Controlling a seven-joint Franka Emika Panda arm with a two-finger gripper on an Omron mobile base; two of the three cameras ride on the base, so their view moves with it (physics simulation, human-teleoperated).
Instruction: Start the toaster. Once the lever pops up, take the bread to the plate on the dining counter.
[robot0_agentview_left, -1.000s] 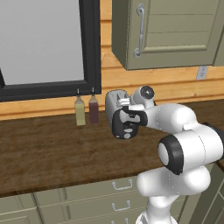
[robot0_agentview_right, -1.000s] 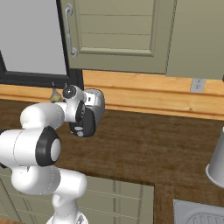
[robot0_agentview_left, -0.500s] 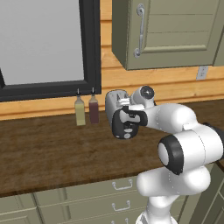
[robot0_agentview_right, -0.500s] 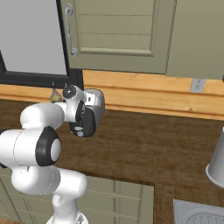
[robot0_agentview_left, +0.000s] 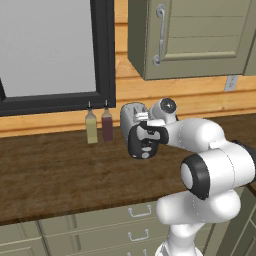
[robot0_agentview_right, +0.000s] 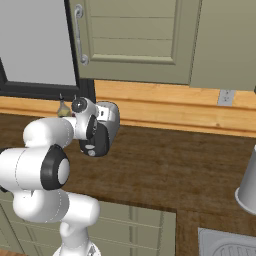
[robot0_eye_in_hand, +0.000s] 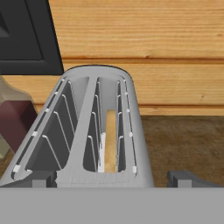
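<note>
The silver two-slot toaster (robot0_agentview_left: 131, 114) (robot0_agentview_right: 111, 116) stands at the back of the wooden counter against the wall. In the hand view I look down along the toaster (robot0_eye_in_hand: 83, 127) from its near end. The bread (robot0_eye_in_hand: 110, 142), a thin pale slice, sits low in the right slot. My gripper (robot0_agentview_left: 140, 132) (robot0_agentview_right: 99, 131) (robot0_eye_in_hand: 111, 180) hovers at the toaster's near end, open, with one fingertip (robot0_eye_in_hand: 181, 178) to the right of the body and nothing between the fingers. The hand hides the lever. The plate and the dining counter are out of view.
Two slim bottles (robot0_agentview_left: 90, 128) (robot0_agentview_left: 107, 125) stand just left of the toaster; the dark red one (robot0_eye_in_hand: 15, 120) is close to its side. A black window frame (robot0_agentview_left: 104, 55) and wall cabinets (robot0_agentview_left: 190, 35) hang above. A grey vessel (robot0_agentview_right: 247, 184) and a sink (robot0_agentview_right: 227, 245) lie far right.
</note>
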